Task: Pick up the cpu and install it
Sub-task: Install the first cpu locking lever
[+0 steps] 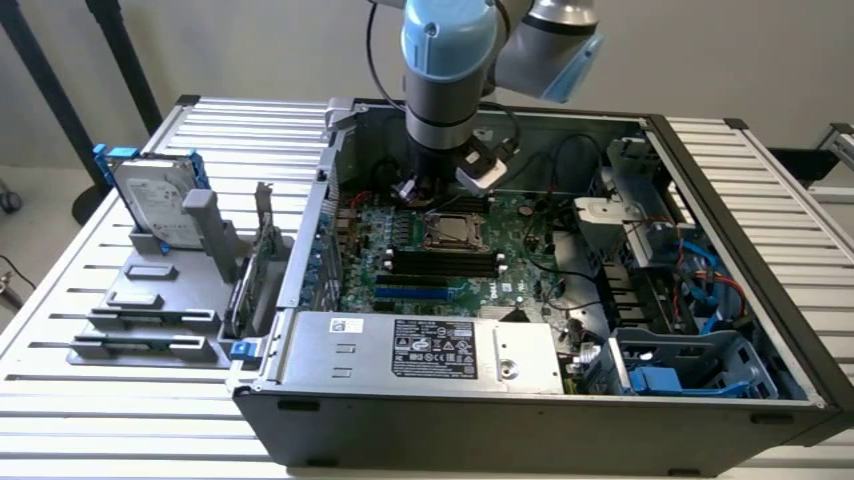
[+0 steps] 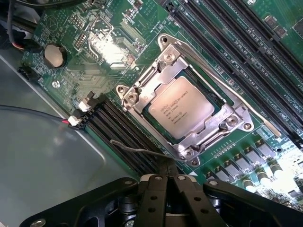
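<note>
The cpu point(image 2: 180, 107), a silver-grey square chip with printed text, lies flat inside the metal socket frame point(image 2: 142, 87) on the green motherboard point(image 2: 118, 42). In the exterior view the cpu point(image 1: 454, 231) sits mid-board inside the open computer case point(image 1: 534, 405). My gripper point(image 2: 166, 163) hovers above the board just beside the socket, and its two black fingers point(image 2: 177, 187) are pressed together with nothing between them. From the exterior view the gripper point(image 1: 424, 198) hangs under the blue-and-grey arm, just behind the socket.
Black memory slots point(image 2: 118, 125) and a thin grey wire point(image 2: 137, 149) run close to my fingers. A power supply point(image 1: 427, 350) fills the case front, with cables and drive cages toward the exterior view's right. A silver hard drive in a blue bracket point(image 1: 154, 195) stands on the slatted table point(image 1: 80, 400).
</note>
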`<action>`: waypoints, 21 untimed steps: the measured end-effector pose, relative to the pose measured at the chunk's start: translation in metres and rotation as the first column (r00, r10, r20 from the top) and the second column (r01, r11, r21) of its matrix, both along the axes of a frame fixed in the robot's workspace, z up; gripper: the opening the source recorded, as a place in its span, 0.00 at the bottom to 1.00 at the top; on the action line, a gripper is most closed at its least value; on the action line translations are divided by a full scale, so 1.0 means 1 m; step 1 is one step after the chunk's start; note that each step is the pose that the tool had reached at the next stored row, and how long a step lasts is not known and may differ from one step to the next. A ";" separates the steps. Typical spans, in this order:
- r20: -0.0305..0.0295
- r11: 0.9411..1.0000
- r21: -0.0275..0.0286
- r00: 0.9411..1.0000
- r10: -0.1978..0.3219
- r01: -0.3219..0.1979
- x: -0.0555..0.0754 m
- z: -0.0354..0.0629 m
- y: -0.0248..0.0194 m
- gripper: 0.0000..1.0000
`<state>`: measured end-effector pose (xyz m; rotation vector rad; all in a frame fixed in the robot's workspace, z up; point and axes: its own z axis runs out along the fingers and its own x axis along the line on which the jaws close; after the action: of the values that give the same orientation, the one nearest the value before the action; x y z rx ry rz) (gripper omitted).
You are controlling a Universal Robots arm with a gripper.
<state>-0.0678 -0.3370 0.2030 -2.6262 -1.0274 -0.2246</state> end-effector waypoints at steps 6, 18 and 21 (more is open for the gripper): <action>0.000 1.000 0.000 1.000 0.000 0.000 0.004 -0.0011 0.0001 0.11; 0.000 1.000 0.000 1.000 0.000 0.000 0.007 -0.0063 0.0009 0.11; 0.000 1.000 0.000 1.000 0.000 0.000 0.009 -0.0067 0.0013 0.11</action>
<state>-0.0591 -0.3357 0.1963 -2.6267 -1.0277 -0.2246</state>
